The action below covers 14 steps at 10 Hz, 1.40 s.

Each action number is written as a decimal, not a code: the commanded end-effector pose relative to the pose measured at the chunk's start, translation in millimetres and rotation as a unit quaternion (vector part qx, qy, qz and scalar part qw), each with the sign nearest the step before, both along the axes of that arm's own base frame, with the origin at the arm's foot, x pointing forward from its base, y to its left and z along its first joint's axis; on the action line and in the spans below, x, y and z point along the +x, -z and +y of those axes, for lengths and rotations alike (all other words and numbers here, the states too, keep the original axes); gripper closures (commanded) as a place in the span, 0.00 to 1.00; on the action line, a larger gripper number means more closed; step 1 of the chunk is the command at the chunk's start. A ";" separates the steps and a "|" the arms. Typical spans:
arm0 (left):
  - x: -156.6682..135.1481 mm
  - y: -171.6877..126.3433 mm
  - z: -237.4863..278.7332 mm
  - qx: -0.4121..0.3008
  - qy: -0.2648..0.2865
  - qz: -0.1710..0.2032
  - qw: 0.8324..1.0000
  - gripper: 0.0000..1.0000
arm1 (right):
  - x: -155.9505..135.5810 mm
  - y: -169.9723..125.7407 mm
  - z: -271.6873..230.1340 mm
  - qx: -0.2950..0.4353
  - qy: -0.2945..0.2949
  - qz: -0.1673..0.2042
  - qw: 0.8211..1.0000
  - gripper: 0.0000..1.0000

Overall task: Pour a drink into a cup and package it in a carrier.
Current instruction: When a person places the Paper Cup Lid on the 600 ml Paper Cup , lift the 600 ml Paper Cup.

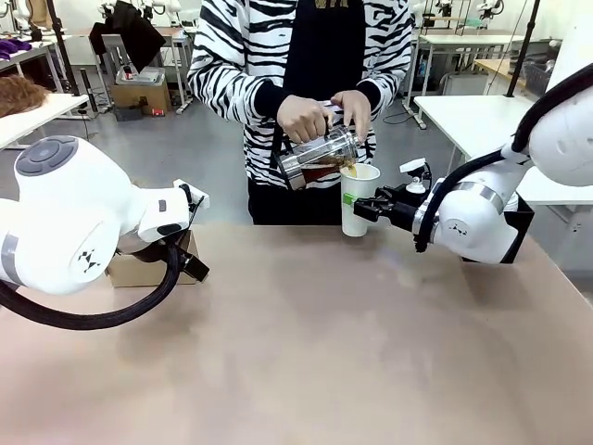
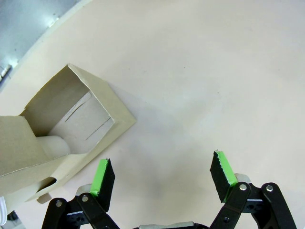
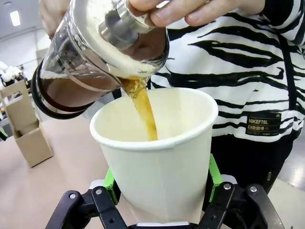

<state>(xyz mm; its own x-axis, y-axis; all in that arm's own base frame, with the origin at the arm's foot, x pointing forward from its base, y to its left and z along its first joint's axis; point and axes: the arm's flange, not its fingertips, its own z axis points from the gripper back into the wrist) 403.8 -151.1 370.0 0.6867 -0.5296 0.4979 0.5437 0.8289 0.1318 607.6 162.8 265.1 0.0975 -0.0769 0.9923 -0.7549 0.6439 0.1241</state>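
1. A pale tan table (image 1: pixel 324 352) stands in a large workroom with a grey floor and white tables farther back. A black box (image 1: pixel 522 225) sits on the table, off to the robot's right of the cup.
2. Readable print: a small black patch (image 3: pixel 263 125) on the person's black-and-white striped top (image 3: pixel 248 62), behind the cup, says "NIKEFTBL" in yellow. The line under it is too blurred to read.
3. The cup (image 3: pixel 162 176) is a tall, plain white paper cup, tapered, with its top open. It is upright near the table's far edge.
4. The right gripper (image 3: pixel 162 179) is closed around the cup's lower wall, a green pad pressing on each side.
5. Just above the cup's rim, the person's two hands (image 1: pixel 304 119) tilt a glass, metal-framed press pot (image 3: pixel 95 62). The drink (image 3: pixel 143 109) is dark brown inside the pot and falls into the cup as a thin amber stream.
6. The carrier (image 2: pixel 71 124), a brown cardboard box, sits well apart from the cup, toward the robot's left.
7. The left gripper (image 2: pixel 162 160) hangs over bare table just beside the carrier, its jaws spread wide and gripping nothing.
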 end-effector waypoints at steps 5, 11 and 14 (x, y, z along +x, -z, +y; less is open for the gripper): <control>-0.3 -0.4 -0.1 -0.001 0.001 0.000 1.000 0.00 | 1.4 -0.8 1.9 -0.003 -0.001 -0.001 1.000 0.20; -0.3 -0.4 -0.1 -0.001 0.001 0.000 1.000 0.00 | 1.4 -0.8 1.9 -0.003 -0.001 -0.001 1.000 0.20; -0.3 -0.4 -0.1 -0.001 0.001 0.000 1.000 0.00 | 1.4 -0.8 1.9 -0.003 -0.001 -0.001 1.000 0.20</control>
<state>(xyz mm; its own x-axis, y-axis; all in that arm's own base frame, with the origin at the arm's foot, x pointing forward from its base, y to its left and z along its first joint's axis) 403.8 -151.1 370.0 0.6867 -0.5296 0.4979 0.5437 0.8289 0.1318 607.5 162.8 264.9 0.0979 -0.0766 0.9922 -0.7549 0.6440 0.1242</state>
